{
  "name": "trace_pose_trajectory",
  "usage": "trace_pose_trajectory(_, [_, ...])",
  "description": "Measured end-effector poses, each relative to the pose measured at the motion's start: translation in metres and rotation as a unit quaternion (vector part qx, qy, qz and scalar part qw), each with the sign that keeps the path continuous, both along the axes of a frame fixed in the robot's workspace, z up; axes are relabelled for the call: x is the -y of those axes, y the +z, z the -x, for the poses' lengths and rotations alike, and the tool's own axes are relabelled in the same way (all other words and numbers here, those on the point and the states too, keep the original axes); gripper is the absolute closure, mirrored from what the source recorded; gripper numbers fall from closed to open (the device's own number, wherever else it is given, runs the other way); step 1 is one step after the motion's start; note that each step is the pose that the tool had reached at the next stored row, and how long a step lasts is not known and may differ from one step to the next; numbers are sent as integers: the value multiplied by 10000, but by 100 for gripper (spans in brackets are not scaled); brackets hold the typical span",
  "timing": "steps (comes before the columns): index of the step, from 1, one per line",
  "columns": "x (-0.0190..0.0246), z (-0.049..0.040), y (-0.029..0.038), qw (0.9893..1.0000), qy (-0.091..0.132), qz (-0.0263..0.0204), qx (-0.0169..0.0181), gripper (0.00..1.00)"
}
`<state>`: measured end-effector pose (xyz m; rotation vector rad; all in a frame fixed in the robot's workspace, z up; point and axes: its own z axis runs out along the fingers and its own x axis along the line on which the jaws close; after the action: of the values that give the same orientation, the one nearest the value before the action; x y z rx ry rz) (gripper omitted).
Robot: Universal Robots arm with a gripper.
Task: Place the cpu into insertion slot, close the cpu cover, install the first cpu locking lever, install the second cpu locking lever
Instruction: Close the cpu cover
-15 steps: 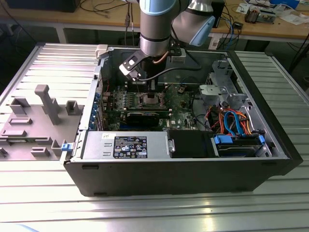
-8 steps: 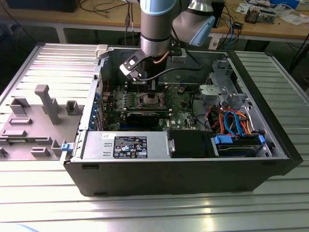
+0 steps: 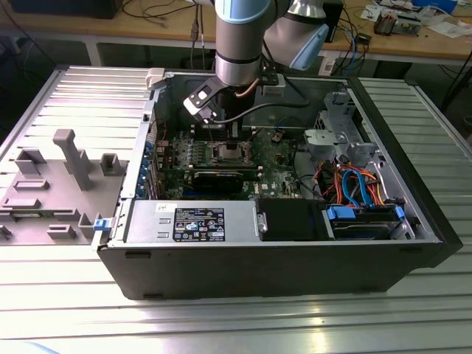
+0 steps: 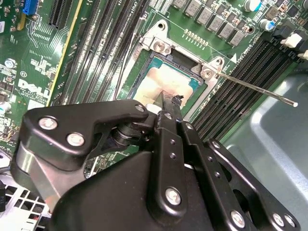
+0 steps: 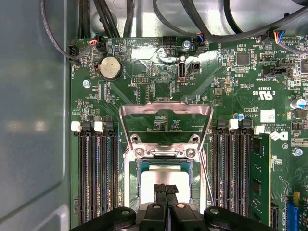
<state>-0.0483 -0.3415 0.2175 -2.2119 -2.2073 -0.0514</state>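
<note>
Step 1 nearly done, we judge: gripper (image 5: 166, 186), pressed together, touches cpu (image 5: 149, 185) in insertion slot (image 5: 136, 168); cpu cover (image 5: 166, 106) up, shutting it needs gripper clear.

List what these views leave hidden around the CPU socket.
- First wrist view: the gripper covers the cpu's near edge.
- Both wrist views: the cpu hides the insertion slot's pins.
- Second wrist view: whether the jaws touch the cpu is unclear.
- Exterior view: the slot is too small; the arm overhangs it.
</note>
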Motion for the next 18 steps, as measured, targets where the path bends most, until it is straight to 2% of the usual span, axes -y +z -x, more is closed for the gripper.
trace_pose_trajectory(7, [1,0,47,10000,0,0,0,89])
trace_pose_trajectory(18, [1,0,66,10000,0,0,0,89])
